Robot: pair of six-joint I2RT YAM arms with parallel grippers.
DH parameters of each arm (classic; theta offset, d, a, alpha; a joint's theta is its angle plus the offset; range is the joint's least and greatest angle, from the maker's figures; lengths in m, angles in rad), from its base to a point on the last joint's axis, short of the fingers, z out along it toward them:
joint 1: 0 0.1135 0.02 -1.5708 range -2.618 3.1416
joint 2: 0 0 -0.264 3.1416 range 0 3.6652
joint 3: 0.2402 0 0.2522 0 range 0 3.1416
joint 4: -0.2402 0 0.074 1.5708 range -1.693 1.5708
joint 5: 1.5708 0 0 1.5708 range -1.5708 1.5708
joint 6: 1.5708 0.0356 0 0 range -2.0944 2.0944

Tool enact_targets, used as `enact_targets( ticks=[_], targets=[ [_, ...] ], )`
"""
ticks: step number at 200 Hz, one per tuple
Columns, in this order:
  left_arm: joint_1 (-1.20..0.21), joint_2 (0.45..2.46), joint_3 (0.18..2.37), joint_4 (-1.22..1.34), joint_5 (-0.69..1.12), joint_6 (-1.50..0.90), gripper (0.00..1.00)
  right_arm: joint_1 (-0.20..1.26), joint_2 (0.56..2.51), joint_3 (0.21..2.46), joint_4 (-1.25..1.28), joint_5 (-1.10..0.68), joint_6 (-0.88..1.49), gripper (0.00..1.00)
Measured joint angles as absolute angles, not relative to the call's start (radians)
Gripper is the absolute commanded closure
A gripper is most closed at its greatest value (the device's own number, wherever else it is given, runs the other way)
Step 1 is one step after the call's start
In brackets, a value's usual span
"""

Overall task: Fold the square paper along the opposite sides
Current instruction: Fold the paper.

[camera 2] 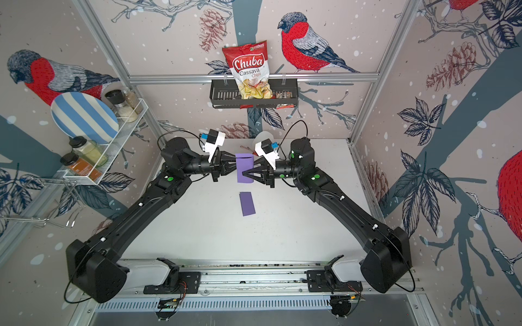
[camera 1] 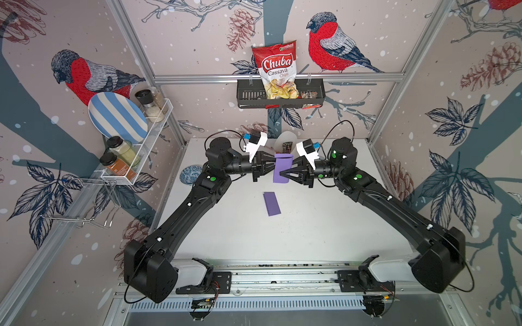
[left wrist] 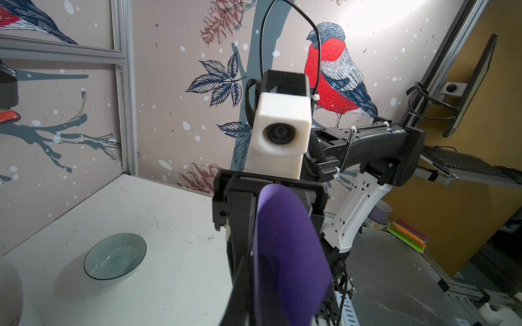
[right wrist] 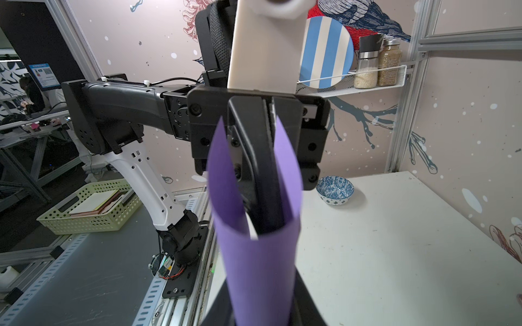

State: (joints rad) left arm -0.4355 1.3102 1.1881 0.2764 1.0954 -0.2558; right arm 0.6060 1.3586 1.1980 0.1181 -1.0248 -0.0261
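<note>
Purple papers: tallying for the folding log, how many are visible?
2. One curled sheet, aloft between the left gripper and right gripper; one folded strip, flat on the table. Others may be hidden.

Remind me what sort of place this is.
Likely a robot lab cell dressed as a kitchen: aluminium frame, spice jars and striped plate on a wire rack, Chuba chips bag in a wall basket.

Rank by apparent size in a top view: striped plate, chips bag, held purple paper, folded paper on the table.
Striped plate and chips bag: too alike to rank.
Then held purple paper.
Smallest: folded paper.
</note>
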Motion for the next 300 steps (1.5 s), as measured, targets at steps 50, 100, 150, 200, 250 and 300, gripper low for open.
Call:
enact_targets(
  ticks=[50, 100, 150, 200, 250, 300],
  targets=[
    [-0.435, 1.311, 1.188, 0.277, 1.095, -0.256, 1.00, 0.606, 1.361, 1.198, 0.118, -1.025, -0.026, 0.76],
    [-0.435, 1.314, 1.188, 0.277, 1.096, -0.256, 1.00, 0.606, 1.361, 1.198, 0.118, -1.025, -0.024, 0.76],
    [-0.435, 1.314, 1.188, 0.277, 1.096, -0.256, 1.00, 0.606, 1.361, 1.198, 0.118, -1.025, -0.023, 0.77],
    [-0.435, 1.314, 1.188, 0.277, 1.095, -0.256, 1.00, 0.606, 1.361, 1.198, 0.118, -1.025, -0.023, 0.78],
    [-0.435, 1.314, 1.188, 0.277, 1.095, -0.256, 1.00, 0.606, 1.361, 1.197, 0.118, -1.025, -0.023, 0.79],
    [-0.435, 1.314, 1.188, 0.277, 1.095, -0.256, 1.00, 0.606, 1.360, 1.195, 0.119, -1.025, -0.023, 0.80]
  ],
)
